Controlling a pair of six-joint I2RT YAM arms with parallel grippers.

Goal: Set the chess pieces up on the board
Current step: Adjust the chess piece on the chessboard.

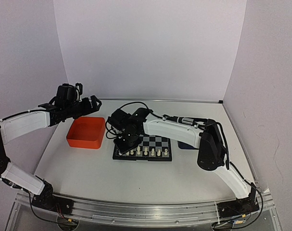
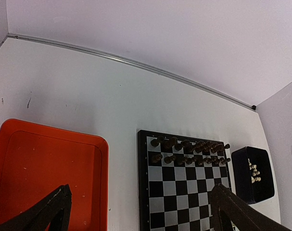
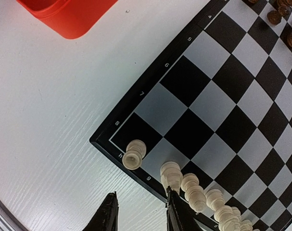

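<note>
Right pincer [image 3: 140,199] narrowly parted, empty, near the cream rook [image 3: 134,154] — left pincer [image 2: 140,191] spread wide, empty.

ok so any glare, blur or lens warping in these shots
Top view: even soft light, no glare, but the white pieces on the board are too small to tell apart. Left wrist view: wide lens bows the table's back rail. Right wrist view: sharp, board edge bowed, only faint shadows by the pieces.
</note>
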